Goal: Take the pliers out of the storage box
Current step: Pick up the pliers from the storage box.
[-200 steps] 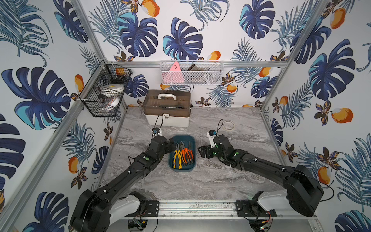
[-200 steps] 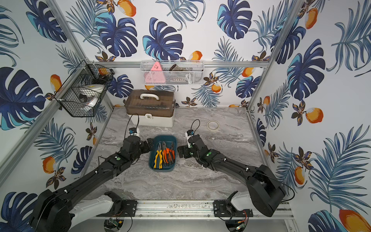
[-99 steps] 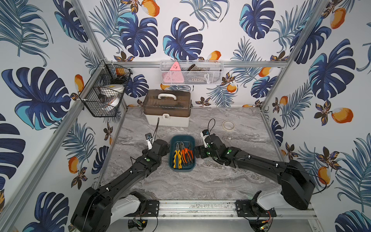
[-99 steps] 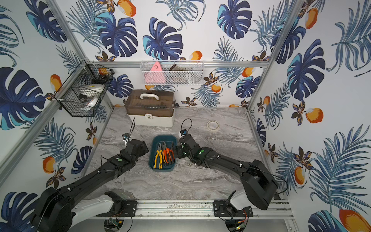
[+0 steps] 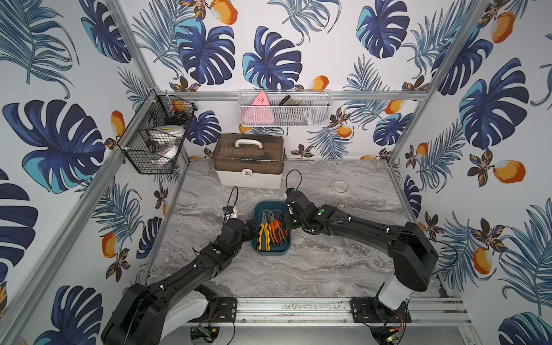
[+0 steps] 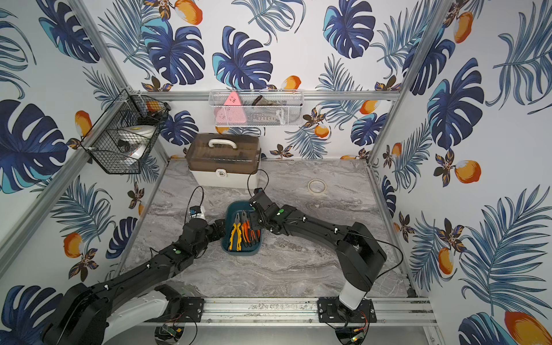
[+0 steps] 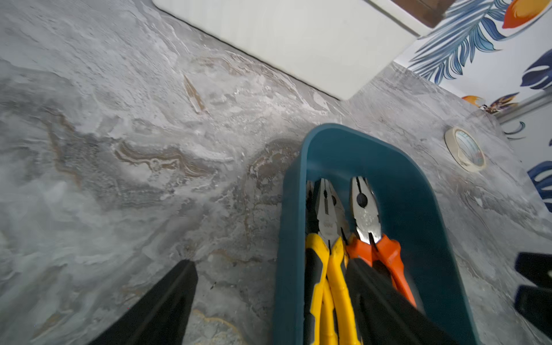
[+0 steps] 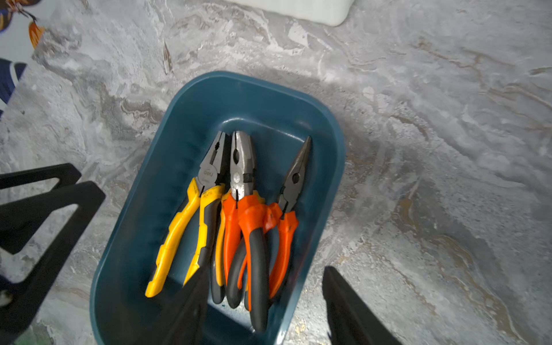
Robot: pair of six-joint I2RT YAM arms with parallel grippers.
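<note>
The storage box (image 5: 266, 205) is a shallow teal bin mid-table, seen in both top views (image 6: 239, 205). Several pliers (image 5: 270, 230) lie in it, jaws pointing away from the arms: yellow-handled ones (image 8: 191, 215), orange-handled ones (image 8: 243, 215) and a needle-nose pair (image 8: 294, 176). My left gripper (image 7: 271, 263) is open and straddles the bin's left wall (image 7: 288, 239), one finger on the table side, the other over the handles. My right gripper (image 8: 265, 268) is open astride the orange handles and the right wall. Neither holds anything.
A white toolbox with a brown lid (image 5: 249, 161) stands behind the bin. A tape roll (image 5: 340, 186) lies at the back right. A black wire basket (image 5: 155, 140) hangs on the left wall, a white mesh basket (image 5: 283, 109) on the back wall.
My right gripper has moved left from beside the bin onto its right wall. My left gripper has come nearer along the bin's left side. Both pairs of jaws have narrowed somewhat.
</note>
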